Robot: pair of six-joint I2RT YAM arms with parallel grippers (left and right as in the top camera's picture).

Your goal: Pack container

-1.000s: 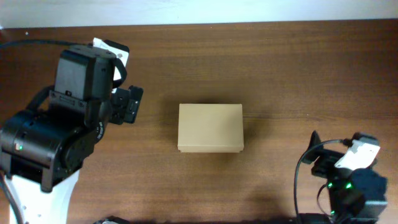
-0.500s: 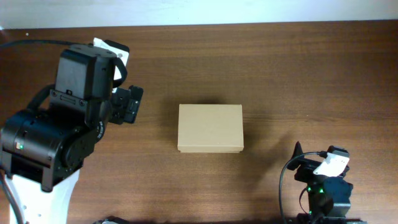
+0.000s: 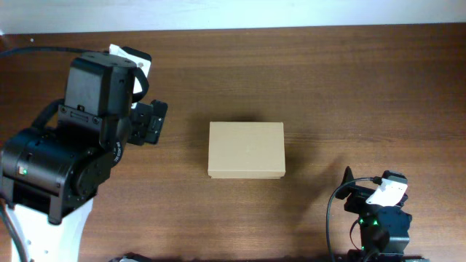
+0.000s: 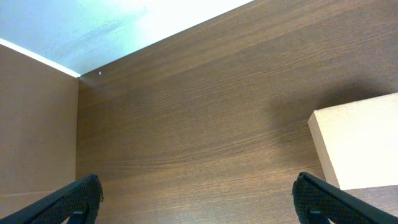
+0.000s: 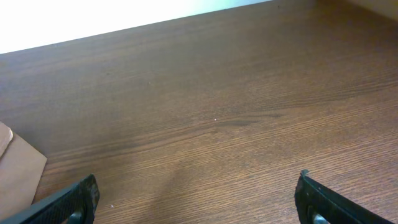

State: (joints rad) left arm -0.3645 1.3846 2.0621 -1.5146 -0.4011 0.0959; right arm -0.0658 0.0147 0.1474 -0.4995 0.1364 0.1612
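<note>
The container (image 3: 246, 150) is a tan cardboard box with its lid closed, lying flat at the middle of the brown table. Its corner shows at the right edge of the left wrist view (image 4: 364, 146) and at the lower left of the right wrist view (image 5: 17, 168). My left gripper (image 3: 149, 122) sits left of the box, apart from it; its fingers (image 4: 199, 199) are wide open and empty. My right gripper (image 3: 349, 182) is near the front edge, right of the box; its fingers (image 5: 199, 202) are wide open and empty.
The wooden table (image 3: 335, 87) runs to a white wall along the back edge. The bulky left arm (image 3: 65, 160) covers the table's left side. The right arm's base (image 3: 378, 225) with cables sits at the front right edge.
The right arm has drawn back toward the front edge and a little to the left, then stayed still. The left arm and the box have not moved.
</note>
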